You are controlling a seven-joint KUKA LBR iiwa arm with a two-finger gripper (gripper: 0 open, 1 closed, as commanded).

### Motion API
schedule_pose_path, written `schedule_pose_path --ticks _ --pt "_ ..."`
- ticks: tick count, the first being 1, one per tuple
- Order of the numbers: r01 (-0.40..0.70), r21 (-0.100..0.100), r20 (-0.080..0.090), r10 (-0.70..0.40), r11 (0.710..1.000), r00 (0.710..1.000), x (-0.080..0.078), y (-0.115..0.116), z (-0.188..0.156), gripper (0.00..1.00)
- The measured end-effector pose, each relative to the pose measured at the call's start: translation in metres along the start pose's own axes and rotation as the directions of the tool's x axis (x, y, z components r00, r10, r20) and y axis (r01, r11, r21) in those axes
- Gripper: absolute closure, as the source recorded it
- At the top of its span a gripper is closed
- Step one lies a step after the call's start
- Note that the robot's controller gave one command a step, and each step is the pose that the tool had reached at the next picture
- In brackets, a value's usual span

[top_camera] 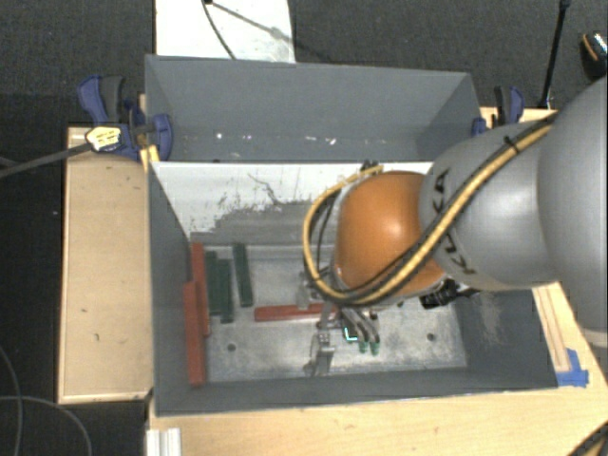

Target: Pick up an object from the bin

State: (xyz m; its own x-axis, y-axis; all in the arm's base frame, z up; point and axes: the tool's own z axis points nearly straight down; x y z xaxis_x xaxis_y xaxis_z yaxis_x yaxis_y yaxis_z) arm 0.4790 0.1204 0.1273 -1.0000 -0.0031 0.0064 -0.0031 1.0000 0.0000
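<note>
Grey metal bin (169, 283) is carrying a flat red strip (283, 313) at the middle of its floor, and the claw (328, 348) is hovering just past that strip's right end, with a small green piece (367, 345) beside it. Whether the claw is spread or pressed together, I cannot tell. Dark green bars (220, 288) and a long red stick (197, 331) are lying at the left.

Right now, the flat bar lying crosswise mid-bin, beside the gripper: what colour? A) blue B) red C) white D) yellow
B: the crosswise flat bar is red, its right end by the gripper; the long red bars and dark green bars lie lengthwise near the bin's left wall.
</note>
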Motion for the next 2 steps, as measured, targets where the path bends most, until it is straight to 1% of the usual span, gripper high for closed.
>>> schedule_pose_path --ticks 1,2 --pt "-0.003 -0.001 0.009 0.003 1.0 1.0 -0.0483 0.0013 0.06 0.0" --pt "-0.007 -0.002 0.011 0.007 1.0 1.0 -0.0479 0.0016 0.0566 1.0"
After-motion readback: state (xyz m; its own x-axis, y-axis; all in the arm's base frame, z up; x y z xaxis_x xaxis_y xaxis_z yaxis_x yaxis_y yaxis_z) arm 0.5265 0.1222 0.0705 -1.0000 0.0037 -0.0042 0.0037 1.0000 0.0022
